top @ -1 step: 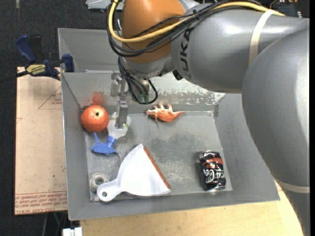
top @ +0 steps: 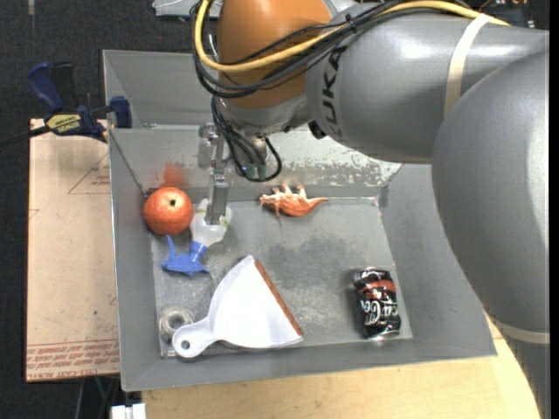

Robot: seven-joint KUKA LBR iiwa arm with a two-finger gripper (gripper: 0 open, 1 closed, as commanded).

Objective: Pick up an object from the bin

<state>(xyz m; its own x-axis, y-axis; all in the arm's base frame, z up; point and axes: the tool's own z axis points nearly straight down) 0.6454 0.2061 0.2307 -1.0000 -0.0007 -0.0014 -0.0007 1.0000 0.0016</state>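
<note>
Pincer (top: 215, 218) position: left of centre in the frame, lowered into the left half of the bin (top: 332, 260), with its tip at the white end of a small blue-and-white piece (top: 196, 244). You cannot tell from this view whether the pincer is released or clenched, nor whether it grips the piece.

Count the contents as follows. You have one of each, six things in all:
- one red-orange apple (top: 168, 212), round, just left of the pincer tip;
- one blue-and-white piece, just below and right of the apple;
- one orange toy dinosaur (top: 293, 202), right of the pincer, near the back wall;
- one white dustpan (top: 244, 317) with a brown front edge, at the lower left, its handle towards the lower left corner;
- one small grey ring (top: 171, 321), touching the dustpan handle;
- one crushed black-and-red can (top: 376, 302), at the lower right, well apart from the rest.

Identify the blue-and-white piece by its pale, rounded upper part and its bright blue, forked lower part, which points down and left.
</note>
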